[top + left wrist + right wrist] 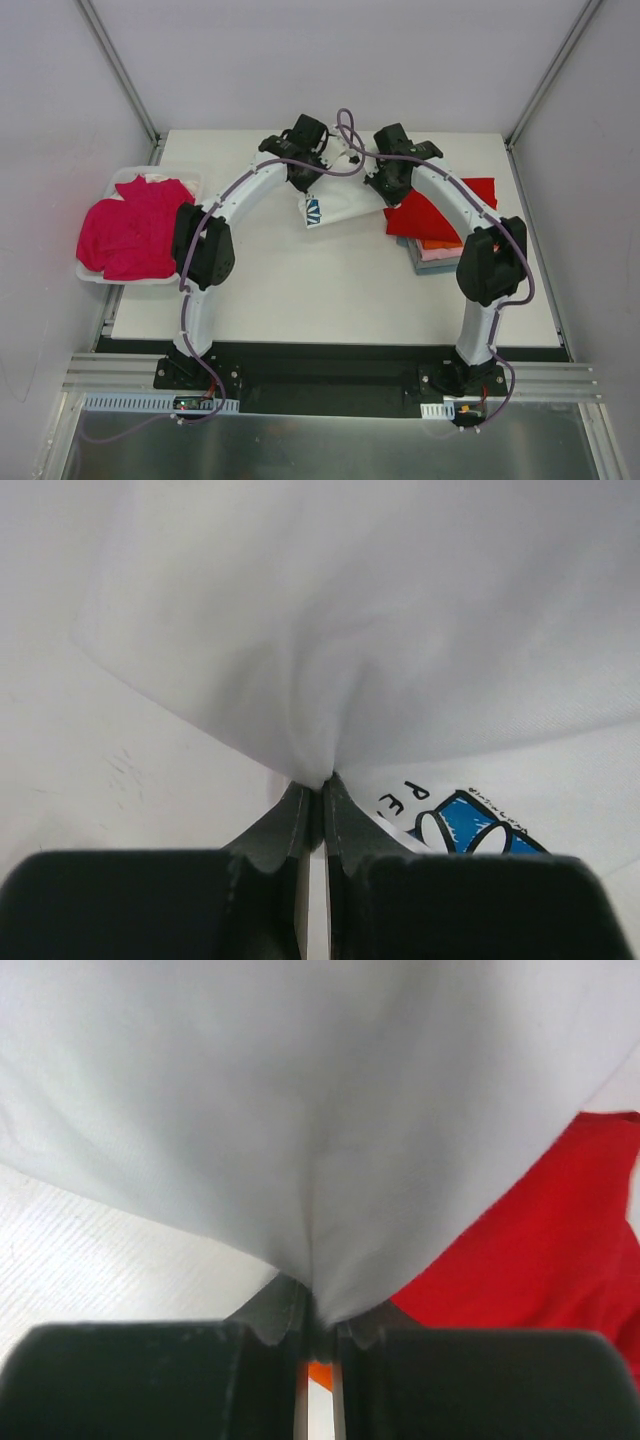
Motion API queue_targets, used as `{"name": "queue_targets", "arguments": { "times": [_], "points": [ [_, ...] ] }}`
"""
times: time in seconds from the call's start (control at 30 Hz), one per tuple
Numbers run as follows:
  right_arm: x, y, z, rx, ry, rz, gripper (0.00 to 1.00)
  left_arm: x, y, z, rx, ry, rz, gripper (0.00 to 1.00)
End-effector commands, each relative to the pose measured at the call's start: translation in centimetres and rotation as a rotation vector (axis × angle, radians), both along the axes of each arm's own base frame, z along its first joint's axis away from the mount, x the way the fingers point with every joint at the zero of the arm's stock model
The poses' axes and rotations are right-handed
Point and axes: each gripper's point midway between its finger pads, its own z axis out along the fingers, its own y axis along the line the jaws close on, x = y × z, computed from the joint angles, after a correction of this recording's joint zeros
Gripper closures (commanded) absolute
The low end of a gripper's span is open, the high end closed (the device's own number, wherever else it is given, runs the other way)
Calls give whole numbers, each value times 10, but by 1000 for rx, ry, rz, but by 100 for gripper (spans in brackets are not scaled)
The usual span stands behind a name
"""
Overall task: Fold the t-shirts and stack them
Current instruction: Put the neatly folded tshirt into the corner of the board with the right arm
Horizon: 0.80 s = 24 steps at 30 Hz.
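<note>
The white t-shirt [335, 207] with blue print and dark lettering hangs bunched between both grippers near the table's back middle. My left gripper [303, 180] is shut on a pinch of its white cloth [330, 660], with the blue daisy print [478, 825] lying below to the right. My right gripper [380, 186] is shut on another fold of the same white t-shirt [320, 1130]. A red t-shirt [445, 212] tops a stack at the right, with orange, pink and light-blue layers [438, 256] under it. The red t-shirt [560, 1240] shows beside the right fingers. A magenta t-shirt [130, 226] fills the tray.
A white tray [92, 275] stands off the table's left edge. Grey enclosure walls rise on the left, right and back, with metal posts [118, 68] at the back corners. Both arm bases sit on the black rail [330, 378] at the near edge.
</note>
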Motion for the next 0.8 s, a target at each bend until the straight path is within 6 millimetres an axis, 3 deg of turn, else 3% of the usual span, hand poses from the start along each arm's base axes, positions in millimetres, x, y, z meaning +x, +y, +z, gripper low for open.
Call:
{"name": "queue_targets", "arguments": {
  "times": [0.0,0.17,0.37,0.77],
  "points": [
    [-2,-15,64,-78,-158,20,99,10,-3,62,-14,-153,6,100],
    [8,-33,100,-98,-260,-28,99,16,-9,70,-19,-178,15,100],
    [30,-62,139,-140,-365,-108,99,28,-19,93,-64,-238,39,100],
    [44,-146,179,-232,-483,-273,100,45,-59,108,-118,-306,17,100]
  ]
}}
